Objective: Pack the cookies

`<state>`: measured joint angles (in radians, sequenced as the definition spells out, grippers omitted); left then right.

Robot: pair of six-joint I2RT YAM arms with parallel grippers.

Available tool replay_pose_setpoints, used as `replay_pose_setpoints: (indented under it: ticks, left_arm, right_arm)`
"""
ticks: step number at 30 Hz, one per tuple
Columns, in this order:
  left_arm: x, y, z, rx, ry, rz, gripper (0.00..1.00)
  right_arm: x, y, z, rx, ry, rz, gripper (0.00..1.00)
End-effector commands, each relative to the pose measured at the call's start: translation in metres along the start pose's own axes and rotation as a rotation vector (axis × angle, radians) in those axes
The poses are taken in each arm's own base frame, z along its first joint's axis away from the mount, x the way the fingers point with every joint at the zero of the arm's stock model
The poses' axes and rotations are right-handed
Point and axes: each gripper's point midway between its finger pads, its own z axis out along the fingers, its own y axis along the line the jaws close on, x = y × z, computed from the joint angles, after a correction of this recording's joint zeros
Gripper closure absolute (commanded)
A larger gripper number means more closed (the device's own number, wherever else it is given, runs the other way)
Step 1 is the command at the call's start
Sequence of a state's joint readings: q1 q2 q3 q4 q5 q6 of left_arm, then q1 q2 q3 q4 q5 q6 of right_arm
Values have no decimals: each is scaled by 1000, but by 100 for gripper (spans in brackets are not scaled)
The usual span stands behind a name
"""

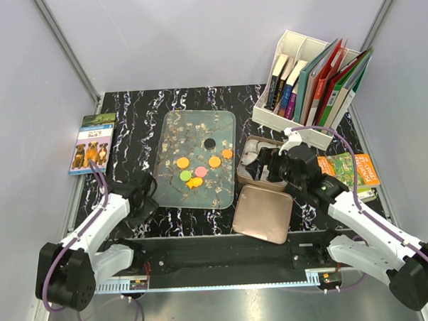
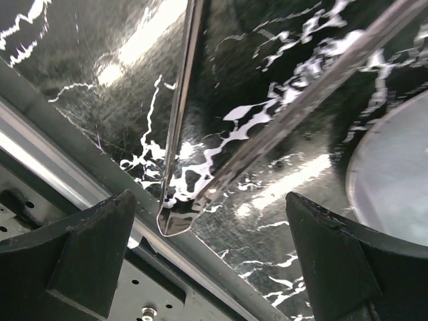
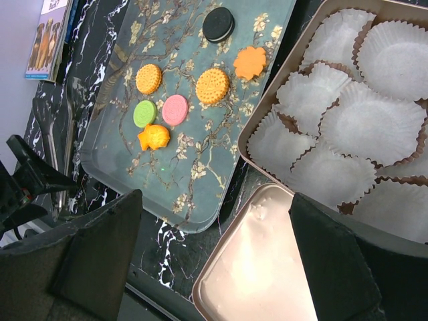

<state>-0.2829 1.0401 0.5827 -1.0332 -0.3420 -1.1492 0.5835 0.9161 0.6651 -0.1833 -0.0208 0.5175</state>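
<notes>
The jaws of the left gripper [image 2: 210, 214] are seen spread wide apart, with nothing clamped between them. Its dark fingers [image 2: 87, 254] are held low over the black marbled bench [image 1: 127, 114], towards the near left corner. Below the gap lies the joined end of a pair of metal tongs [image 2: 175, 217], flat on the bench with its two arms spreading away. Whether the fingers touch it cannot be told. The tongs are laid just beside the left edge of a floral tray [image 3: 194, 180], which is set at the middle of the bench.

The jaws of the right gripper [image 3: 215, 207] are likewise parted and empty. It is held above the spot where the tray, an open tin [image 3: 283, 73] and the tin's lid [image 3: 267, 267] come close together. The tin is placed to the right of the tray and is lined with white paper cups [image 3: 374, 127]. The lid lies flat between the tin and the near edge.

The cookies are all found on the tray:
- A black one [image 3: 218, 24] lies farthest.
- A flower-shaped orange one [image 3: 249, 62] lies nearest the tin.
- Two round orange ones [image 3: 212, 85] lie mid-tray.
- A green [image 3: 144, 114], a pink [image 3: 175, 110] and a yellow-orange one [image 3: 154, 137] are clustered towards the near edge.

A rack of books [image 1: 295, 71] is stood at the far right corner, a dog book [image 1: 92, 143] is laid at the left edge, and another book [image 1: 353, 170] at the right edge
</notes>
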Motion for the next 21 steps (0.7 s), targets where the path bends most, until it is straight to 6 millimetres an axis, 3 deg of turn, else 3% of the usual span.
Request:
replay_pose_setpoints:
  ticks: [1, 14, 17, 21]
  left_arm:
    - [3, -12, 6, 30, 18, -30, 7]
    - [6, -31, 24, 64, 42, 26, 53]
    - [-1, -33, 23, 61, 27, 48, 53]
    - [-14, -35, 19, 59, 5, 48, 32]
  right_arm:
    - [-8, 11, -1, -44, -25, 0, 0]
    - [-8, 8, -1, -25, -24, 3, 0]
    - [-8, 7, 0, -19, -24, 2, 0]
    - [-8, 6, 0, -14, -24, 0, 0]
